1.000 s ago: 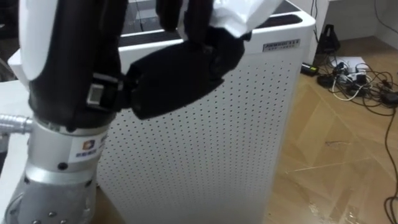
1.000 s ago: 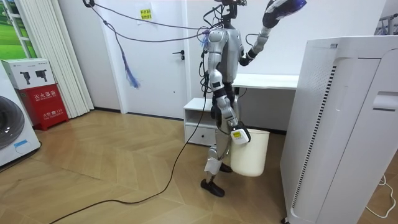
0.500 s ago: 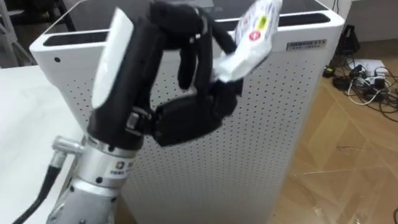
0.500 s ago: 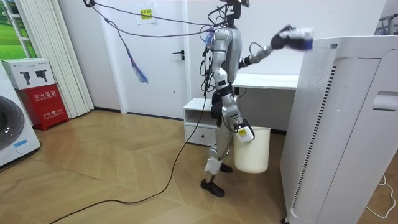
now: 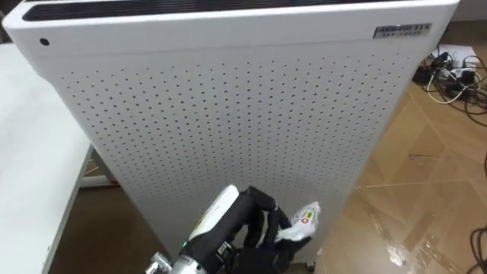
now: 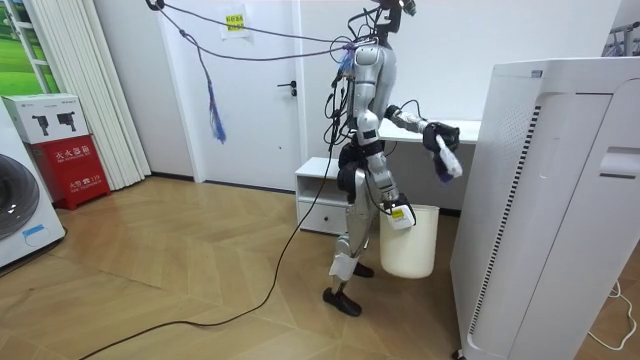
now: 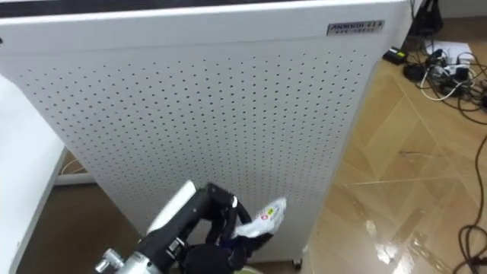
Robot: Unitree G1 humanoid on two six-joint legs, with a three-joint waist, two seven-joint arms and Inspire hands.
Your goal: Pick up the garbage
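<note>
Curling my left hand (image 5: 257, 227) round the crumpled wrapper (image 5: 303, 219), low beside the perforated white cabinet (image 5: 228, 114), I should grip firmly and lower it squarely over the bin (image 6: 410, 248).

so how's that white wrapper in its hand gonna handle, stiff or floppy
Probably floppy: the white wrapper looks crumpled and bends where it sticks out past the left hand curled round it. Likely very light too, since it looks thin and flattened, as if empty. It might slip from a loose grip, as only one end is pinched.
</note>
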